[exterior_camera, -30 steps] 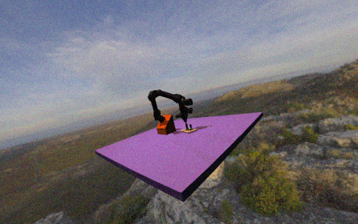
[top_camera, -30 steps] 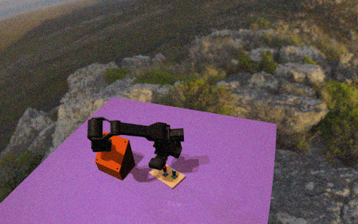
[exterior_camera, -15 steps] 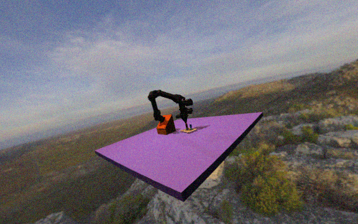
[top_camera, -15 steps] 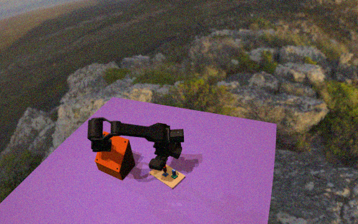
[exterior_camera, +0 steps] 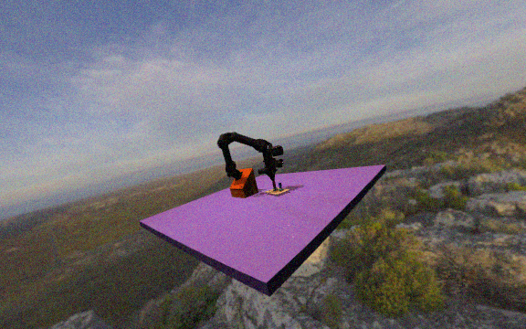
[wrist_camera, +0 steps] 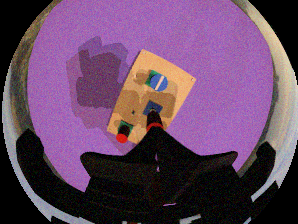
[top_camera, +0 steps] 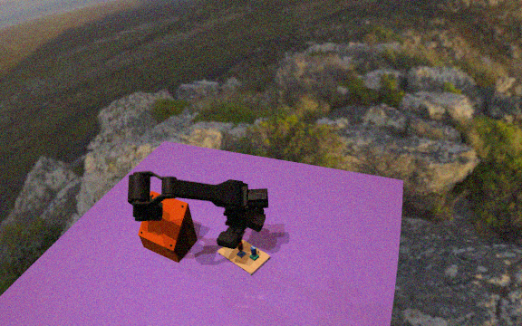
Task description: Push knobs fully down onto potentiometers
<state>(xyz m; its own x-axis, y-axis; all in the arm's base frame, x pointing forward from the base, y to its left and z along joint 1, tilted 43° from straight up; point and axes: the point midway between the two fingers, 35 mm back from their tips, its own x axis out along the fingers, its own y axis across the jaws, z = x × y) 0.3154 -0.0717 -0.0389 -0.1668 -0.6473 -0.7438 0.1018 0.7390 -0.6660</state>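
The circuit board (top_camera: 251, 268) (wrist_camera: 183, 83) is tan and stands on the table. A knob (wrist_camera: 155, 125) with a red top and black side stands over a blue potentiometer (top_camera: 241, 254) (wrist_camera: 151, 107) in the middle of the board. My gripper (exterior_camera: 274, 185) (wrist_camera: 154, 129) is shut and empty, its tips at or just above this knob's top; contact cannot be told. A blue knob (top_camera: 254, 249) (wrist_camera: 159, 83) with a white stripe stands on a green potentiometer near one end. Another red-topped black knob (wrist_camera: 122, 138) stands over a green potentiometer (wrist_camera: 126, 125) near the other end. The fingers hide part of the middle knob.
An orange wedge-shaped block (top_camera: 166, 226) (exterior_camera: 243, 184) stands beside the board, under the arm's base end. The purple table (top_camera: 324, 254) (exterior_camera: 263, 238) has open edges. The arm's shadow falls across part of the board.
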